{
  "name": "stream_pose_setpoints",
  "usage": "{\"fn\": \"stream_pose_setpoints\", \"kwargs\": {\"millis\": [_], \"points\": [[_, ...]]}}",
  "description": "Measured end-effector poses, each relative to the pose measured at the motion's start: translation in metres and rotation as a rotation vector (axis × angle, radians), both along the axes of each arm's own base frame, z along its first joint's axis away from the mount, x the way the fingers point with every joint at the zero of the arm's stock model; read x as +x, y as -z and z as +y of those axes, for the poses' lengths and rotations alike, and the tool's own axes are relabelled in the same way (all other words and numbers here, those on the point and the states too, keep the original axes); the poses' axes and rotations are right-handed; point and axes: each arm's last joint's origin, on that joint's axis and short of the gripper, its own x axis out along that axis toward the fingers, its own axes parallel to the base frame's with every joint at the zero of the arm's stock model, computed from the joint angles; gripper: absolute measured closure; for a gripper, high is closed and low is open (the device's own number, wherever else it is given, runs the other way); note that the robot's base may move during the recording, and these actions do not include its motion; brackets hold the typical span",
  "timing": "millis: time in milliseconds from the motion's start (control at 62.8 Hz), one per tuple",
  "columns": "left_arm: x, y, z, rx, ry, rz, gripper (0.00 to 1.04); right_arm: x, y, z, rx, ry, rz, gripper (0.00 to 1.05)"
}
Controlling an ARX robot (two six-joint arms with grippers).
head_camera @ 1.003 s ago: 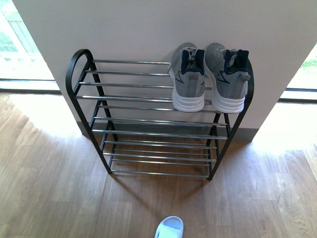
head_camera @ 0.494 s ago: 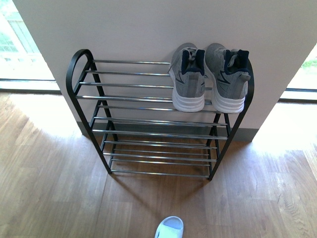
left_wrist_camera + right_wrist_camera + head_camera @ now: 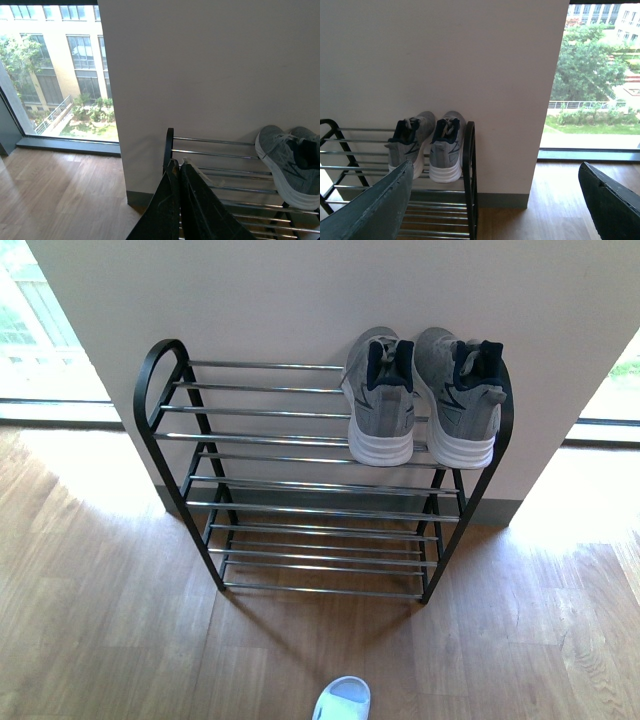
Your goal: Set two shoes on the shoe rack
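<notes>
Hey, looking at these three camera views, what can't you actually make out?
Slide: in the front view the bottom edge cuts off all but one end; no second slide shows in any view.
Rack, lower shelves: in the left wrist view the left fingers cover part of them.
Far sneaker: in the left wrist view it is mostly behind the near sneaker and cut off by the picture's edge.
Arms: neither shows in the front view.

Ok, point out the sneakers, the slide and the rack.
sneakers [image 3: 380,408], front view, heel of the left one.
slide [image 3: 343,700], front view, its visible end.
rack [image 3: 163,343], front view, top of its left rounded corner.
</notes>
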Motion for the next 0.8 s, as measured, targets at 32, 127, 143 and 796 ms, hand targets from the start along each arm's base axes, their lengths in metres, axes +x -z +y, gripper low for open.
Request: {"fn": "stream_pose_setpoints", "kwargs": {"millis": [32,127,143,796], "points": [[-0.002,0.002,0.001,0.0,-0.001,-0.002,1.04,0.0,0.0,0.0,0.0,0.0,0.0,0.09],[-0.007,0.008,0.005,0.001,-0.002,0.001,1.04,0.0,0.0,0.0,0.0,0.0,0.0,0.09],[-0.007,0.008,0.005,0.001,-0.002,0.001,1.03,0.0,0.0,0.0,0.0,0.0,0.0,0.09],[-0.03,0.032,0.02,0.001,-0.005,-0.012,1.04,0.0,0.0,0.0,0.0,0.0,0.0,0.09]]}}
